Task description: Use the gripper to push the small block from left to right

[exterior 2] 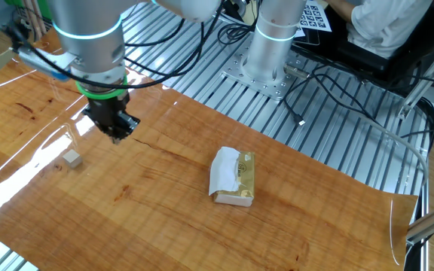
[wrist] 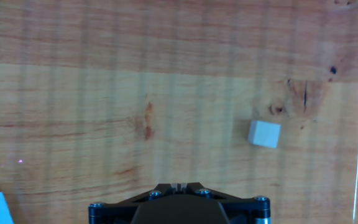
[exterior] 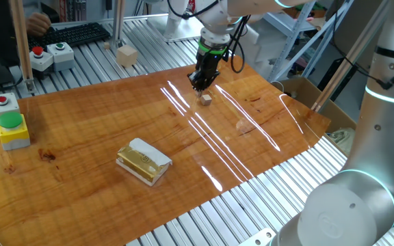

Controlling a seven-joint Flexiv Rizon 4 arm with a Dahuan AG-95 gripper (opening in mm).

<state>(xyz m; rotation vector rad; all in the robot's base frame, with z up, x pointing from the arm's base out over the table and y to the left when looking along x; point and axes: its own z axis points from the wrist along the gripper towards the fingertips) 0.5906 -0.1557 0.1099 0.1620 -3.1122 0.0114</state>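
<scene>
Pincer [exterior: 201, 85] (fingers together) hangs above the table, small block [exterior: 206, 100] just beside it, untouched.

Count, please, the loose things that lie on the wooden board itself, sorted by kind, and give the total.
Small block: 1
Yellow packet with white wrapping: 1
Button boxes (yellow with green button, white with red button): 2
Total: 4
The larger pale cube sits off the board, on the metal slats.
</scene>
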